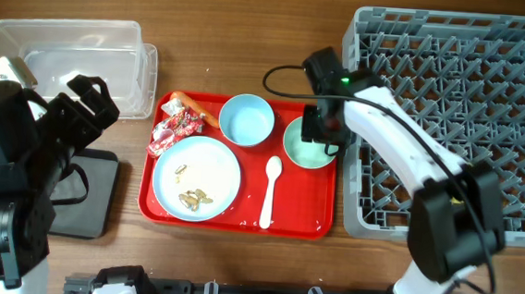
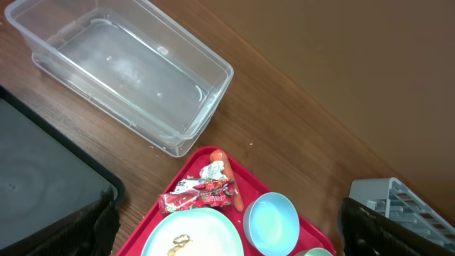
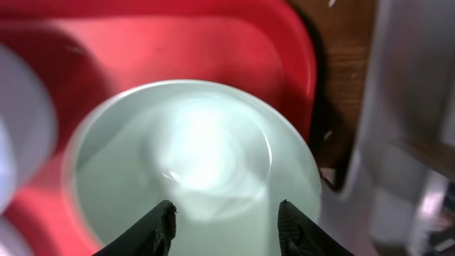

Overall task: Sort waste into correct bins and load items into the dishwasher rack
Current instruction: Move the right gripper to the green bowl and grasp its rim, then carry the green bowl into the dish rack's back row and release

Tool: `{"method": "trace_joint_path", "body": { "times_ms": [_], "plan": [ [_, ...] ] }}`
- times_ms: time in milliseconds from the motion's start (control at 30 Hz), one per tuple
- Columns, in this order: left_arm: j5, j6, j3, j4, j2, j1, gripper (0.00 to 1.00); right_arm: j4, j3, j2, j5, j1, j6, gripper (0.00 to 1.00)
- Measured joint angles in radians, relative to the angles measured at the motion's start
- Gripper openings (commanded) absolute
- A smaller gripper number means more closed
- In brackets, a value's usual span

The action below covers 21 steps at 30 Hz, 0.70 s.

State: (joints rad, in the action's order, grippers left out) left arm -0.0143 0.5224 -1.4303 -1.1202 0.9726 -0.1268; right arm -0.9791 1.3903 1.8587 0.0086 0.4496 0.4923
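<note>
The red tray [image 1: 161,209] holds a pale blue plate [image 1: 215,167] with brownish scraps [image 1: 194,197], a light blue bowl [image 1: 246,120], a mint green bowl [image 1: 301,150], a white spoon [image 1: 269,192], a red-and-white wrapper [image 1: 173,130] and an orange carrot piece [image 1: 196,106]. My right gripper [image 3: 226,213] is open directly over the mint green bowl [image 3: 192,156], fingertips inside its rim. My left gripper [image 2: 224,231] is open, high above the tray's left end, empty. The grey dishwasher rack [image 1: 460,105] is at right. The yellow cup and tissue are out of view.
A clear plastic tub [image 1: 69,59] stands at the back left and shows in the left wrist view [image 2: 121,71]. A shallow black tray [image 1: 88,190] lies at the front left, partly under my left arm. The right arm's cable loops over the tray's back edge.
</note>
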Motion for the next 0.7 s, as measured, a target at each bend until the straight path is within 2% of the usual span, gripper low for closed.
{"method": "trace_joint_path", "body": {
  "times_ms": [200, 367, 500, 633, 700],
  "plan": [
    [0.0, 0.0, 0.0, 0.0, 0.0, 0.0, 1.0, -0.023, 0.0, -0.043, 0.054, -0.004, 0.008, 0.5],
    [0.0, 0.0, 0.0, 0.0, 0.0, 0.0, 1.0, -0.016, -0.026, 0.016, 0.137, -0.004, 0.013, 0.5],
    [0.0, 0.0, 0.0, 0.0, 0.0, 0.0, 1.0, 0.026, -0.048, 0.073, 0.085, -0.004, -0.041, 0.49],
    [0.0, 0.0, 0.0, -0.001, 0.0, 0.0, 1.0, 0.045, -0.049, 0.073, 0.019, -0.003, -0.069, 0.05],
    [0.0, 0.0, 0.0, -0.002, 0.0, 0.0, 1.0, 0.044, -0.049, 0.073, 0.017, -0.003, -0.043, 0.04]
  ]
}}
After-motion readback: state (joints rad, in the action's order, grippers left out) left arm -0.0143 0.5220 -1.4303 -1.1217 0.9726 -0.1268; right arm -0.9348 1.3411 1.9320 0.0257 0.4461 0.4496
